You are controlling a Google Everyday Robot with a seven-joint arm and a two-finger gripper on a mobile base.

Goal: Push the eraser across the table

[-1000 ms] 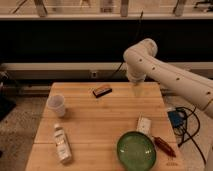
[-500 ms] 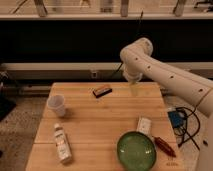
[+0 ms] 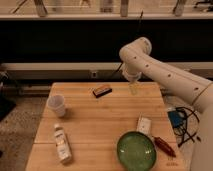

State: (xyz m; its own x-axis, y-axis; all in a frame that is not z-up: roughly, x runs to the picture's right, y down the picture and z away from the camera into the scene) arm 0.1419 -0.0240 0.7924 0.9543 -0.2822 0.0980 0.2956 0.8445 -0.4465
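Arm bent downward, hand (image 3: 133,90) (jaws apart, empty) high over table (image 3: 100,125), near eraser (image 3: 102,91), not touching

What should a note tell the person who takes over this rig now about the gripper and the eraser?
Gripper: open, empty, high over the far side of the light wooden plank table.
Small flat dark rectangular eraser, brownish-orange top: near the far edge, picture-left of the gripper, untouched.
Done: no push yet.
Left: bring the gripper to the eraser and push it across.
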